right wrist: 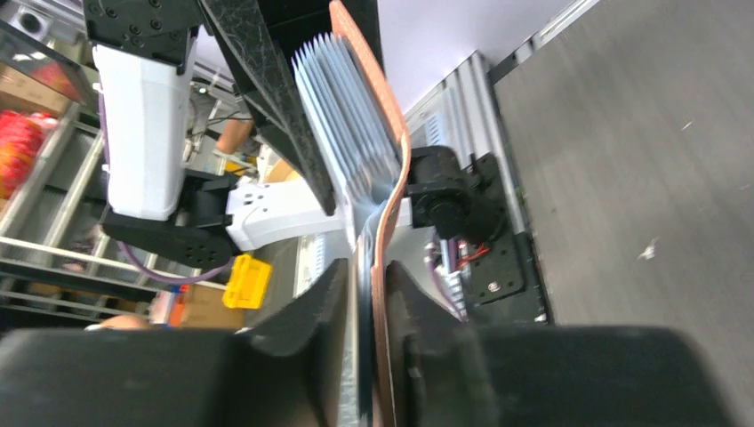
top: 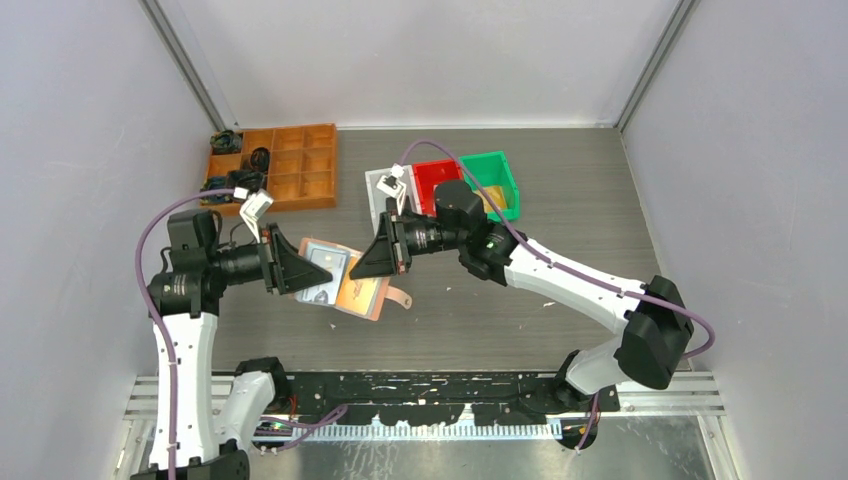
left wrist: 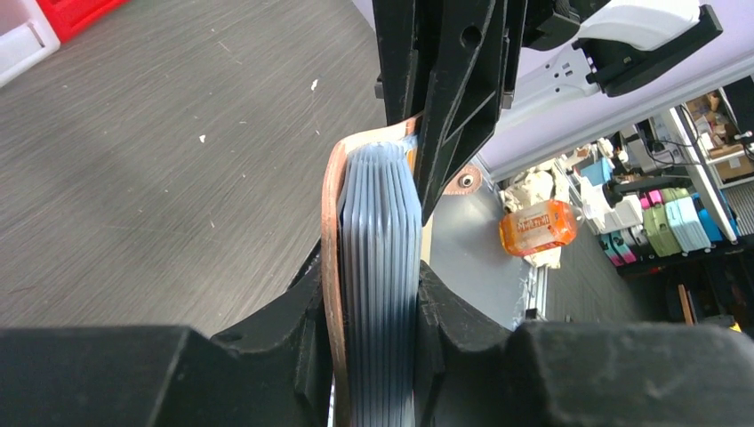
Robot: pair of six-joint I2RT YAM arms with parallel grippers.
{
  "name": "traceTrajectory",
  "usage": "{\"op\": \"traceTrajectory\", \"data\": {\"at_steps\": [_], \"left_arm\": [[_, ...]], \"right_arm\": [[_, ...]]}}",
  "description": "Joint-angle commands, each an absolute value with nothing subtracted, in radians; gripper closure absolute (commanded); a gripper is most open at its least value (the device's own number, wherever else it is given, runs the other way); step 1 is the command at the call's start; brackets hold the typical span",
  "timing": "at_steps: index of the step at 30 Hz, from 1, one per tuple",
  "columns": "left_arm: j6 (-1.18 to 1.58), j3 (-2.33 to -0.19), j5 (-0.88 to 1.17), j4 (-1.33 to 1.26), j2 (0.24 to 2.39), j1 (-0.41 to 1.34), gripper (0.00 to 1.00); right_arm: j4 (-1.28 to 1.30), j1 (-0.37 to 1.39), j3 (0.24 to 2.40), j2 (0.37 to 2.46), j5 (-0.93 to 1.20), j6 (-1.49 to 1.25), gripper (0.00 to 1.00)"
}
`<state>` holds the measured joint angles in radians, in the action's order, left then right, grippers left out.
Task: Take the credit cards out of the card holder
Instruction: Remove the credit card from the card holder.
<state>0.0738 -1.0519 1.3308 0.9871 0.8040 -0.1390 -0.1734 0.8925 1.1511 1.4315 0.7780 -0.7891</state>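
Your left gripper [left wrist: 373, 298] is closed across the full thickness of the card holder [top: 345, 285], squeezing its fanned grey pockets [left wrist: 381, 213] against the pink cover [right wrist: 378, 107]. Your right gripper [right wrist: 366, 289] is pinched almost shut on the opposite end, on the thin cover and perhaps one leaf. The holder hangs in the air between them, over the middle of the table [top: 560, 200] and a little left of centre. Its tab [top: 400, 297] sticks out below the right gripper.

Expect it to be light and floppy: the cover bends, the pockets splay, and smooth plastic cards will likely slide once started. I cannot pick the credit cards out from the pocket leaves, so take one by an exposed edge at a pocket mouth, not by the cover.

Both grippers lie roughly level, fingertips facing each other. The left forearm rises from the near left corner, and the right arm stretches across from the near right.
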Motion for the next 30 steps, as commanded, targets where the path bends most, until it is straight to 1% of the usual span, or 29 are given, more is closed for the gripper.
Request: {"op": "traceTrajectory", "data": {"at_steps": [1,2,3,5,7,10,12,14,16,20,24,30], "left_arm": [[0.194,-1.043,1.33,0.88,0.757,-0.136,0.86],[0.212,-1.038,1.32,0.861,0.751,-0.137,0.87],[0.224,-1.037,1.306,0.847,0.745,-0.136,0.88],[0.227,-1.036,1.272,0.835,0.74,-0.136,0.89],[0.223,-1.035,1.218,0.836,0.741,-0.137,0.89],[0.209,-1.039,1.107,0.854,0.761,-0.137,0.9],[0.206,-1.045,1.067,0.866,0.781,-0.136,0.92],[0.215,-1.05,1.047,0.873,0.808,-0.136,0.92],[0.228,-1.056,1.051,0.872,0.826,-0.137,0.92],[0.273,-1.07,1.084,0.849,0.843,-0.136,0.92],[0.315,-1.08,1.143,0.818,0.838,-0.136,0.91],[0.395,-1.069,1.224,0.741,0.816,-0.137,0.89]], "right_arm": [[-0.284,0.875,1.162,1.375,0.716,-0.797,0.58],[-0.273,0.87,1.163,1.372,0.7,-0.795,0.5],[-0.256,0.86,1.167,1.368,0.679,-0.795,0.45],[-0.221,0.832,1.177,1.347,0.62,-0.801,0.42],[-0.188,0.806,1.184,1.309,0.534,-0.809,0.43],[-0.123,0.798,1.197,1.248,0.398,-0.807,0.49],[-0.12,0.799,1.199,1.228,0.37,-0.833,0.52],[-0.15,0.804,1.192,1.231,0.396,-0.885,0.54],[-0.232,0.825,1.173,1.257,0.45,-0.949,0.53],[-0.305,0.895,1.168,1.332,0.504,-1.006,0.49],[-0.331,0.933,1.159,1.392,0.51,-1.035,0.48],[-0.379,0.938,1.106,1.392,0.506,-1.061,0.48]]}}
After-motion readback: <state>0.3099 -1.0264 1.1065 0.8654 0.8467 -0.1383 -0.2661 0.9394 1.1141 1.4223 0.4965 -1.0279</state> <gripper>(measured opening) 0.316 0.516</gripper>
